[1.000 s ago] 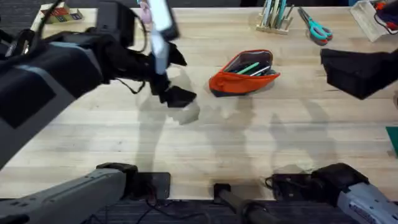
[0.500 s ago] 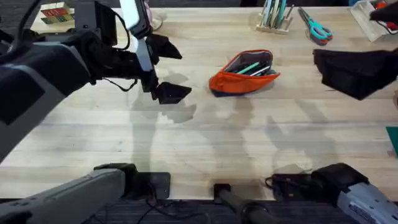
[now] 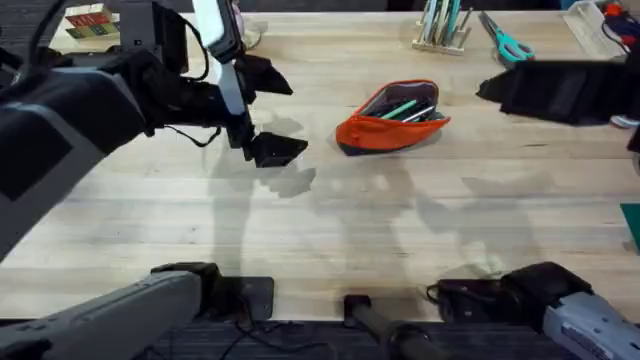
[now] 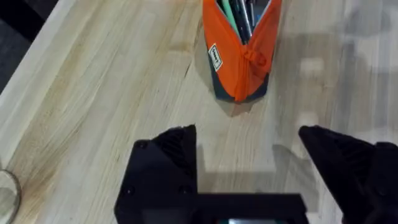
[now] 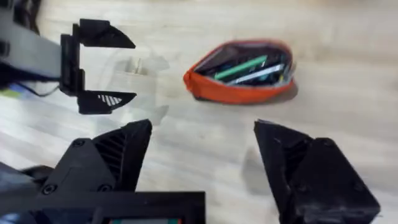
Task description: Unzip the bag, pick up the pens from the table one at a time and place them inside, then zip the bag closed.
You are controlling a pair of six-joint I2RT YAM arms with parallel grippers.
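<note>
Now, from overhead, the bag [image 3: 392, 117] lies unzipped near the middle of the table [image 3: 330, 230], with the green pen [image 3: 400, 108] already inside among darker shapes that may include the black one. The left gripper [image 3: 262, 113] hangs just left of the bag, jaws spread and empty; the right gripper [image 3: 500, 88] is off to the bag's right, and from here I cannot tell how its jaws stand.

On to the left wrist view: the fingers [image 4: 177, 146] stand wide apart, and the bag's closed end with its zipper pull [image 4: 254, 57] sits straight ahead.

Right wrist view: the fingers [image 5: 292, 155] are spread too, holding nothing, facing the bag's open mouth [image 5: 245, 65].

By my read the loading is done and zipping is the step in hand. Next, one claw should steady the fabric while the other pinches that small pull and draws it along the opening.
</note>
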